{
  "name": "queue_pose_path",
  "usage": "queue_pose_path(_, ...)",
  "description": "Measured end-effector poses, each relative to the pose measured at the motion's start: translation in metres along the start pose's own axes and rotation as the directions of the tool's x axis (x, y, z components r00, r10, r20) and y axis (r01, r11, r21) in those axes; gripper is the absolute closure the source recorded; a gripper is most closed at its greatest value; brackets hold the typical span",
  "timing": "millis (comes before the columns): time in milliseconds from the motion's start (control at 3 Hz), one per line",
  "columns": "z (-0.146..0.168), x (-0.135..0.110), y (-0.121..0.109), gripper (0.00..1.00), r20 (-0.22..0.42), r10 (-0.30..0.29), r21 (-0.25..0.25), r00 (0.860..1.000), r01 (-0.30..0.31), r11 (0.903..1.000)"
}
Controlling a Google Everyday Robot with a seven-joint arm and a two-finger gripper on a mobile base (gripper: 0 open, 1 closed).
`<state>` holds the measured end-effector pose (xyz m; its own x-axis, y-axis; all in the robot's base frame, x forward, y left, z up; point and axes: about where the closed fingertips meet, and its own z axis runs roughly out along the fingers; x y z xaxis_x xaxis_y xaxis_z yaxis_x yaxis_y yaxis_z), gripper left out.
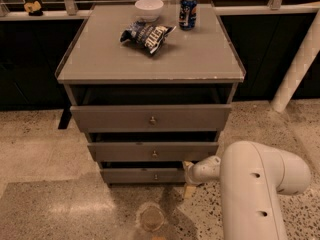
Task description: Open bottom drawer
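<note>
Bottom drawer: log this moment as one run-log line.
gripper: low, at right end of bottom drawer front | knob: not gripped | contact: cannot tell

Pincer [188, 170] at right end of bottom drawer [130, 176], bowl [149, 8], can [188, 12], bag [146, 34] on cabinet top [195, 56]

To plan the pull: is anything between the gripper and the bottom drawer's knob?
Nothing visible. The gripper is at the right end of the bottom drawer; only bare front separates it from the knob.
</note>
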<state>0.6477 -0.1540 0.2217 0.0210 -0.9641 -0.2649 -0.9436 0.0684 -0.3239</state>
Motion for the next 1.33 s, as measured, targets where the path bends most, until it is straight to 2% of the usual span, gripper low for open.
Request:
queue_pose_path(333,0.031,0.016,-0.017,0.0,-0.015,0.08,-0.002,0.997,-0.08,0.9968)
queue_pose_path(667,0.032,0.016,-0.016,0.0,-0.015,0.08,-0.003,0.997,-0.08,0.9968)
queue_pose_path(1000,0.048,0.023,-0.009,0.0,-0.027,0.101,-0.029,0.995,-0.101,0.9944)
queue_pose_path(1333,0.083,0.037,0.005,0.0,-0.08,0.096,-0.046,0.992,-0.1,0.9939)
